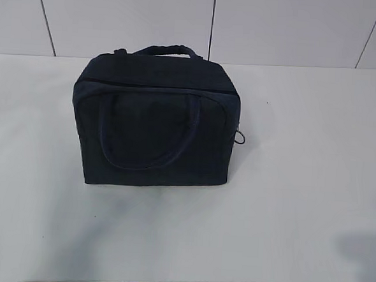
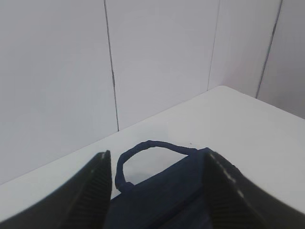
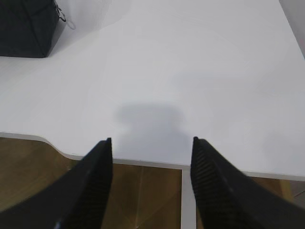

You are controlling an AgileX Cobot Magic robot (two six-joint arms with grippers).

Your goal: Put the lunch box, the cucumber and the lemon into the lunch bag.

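Observation:
The dark navy lunch bag [image 1: 156, 123] stands on the white table, its top zipper closed and its silver ring pull [image 1: 240, 138] hanging at the right end. Only a bit of an arm shows in the exterior view, at the top left corner. My left gripper [image 2: 155, 164] is open, above the bag [image 2: 167, 195], whose far handle [image 2: 143, 150] arches between my fingers. My right gripper [image 3: 151, 143] is open and empty over the table's front edge; a corner of the bag [image 3: 26, 26] and its ring pull [image 3: 61, 14] show at the top left. The lunch box, cucumber and lemon are out of view.
The white table [image 1: 300, 186] ends at a front edge [image 3: 143, 163] with brown floor [image 3: 143, 200] below. A white panelled wall [image 1: 214, 21] stands behind the table.

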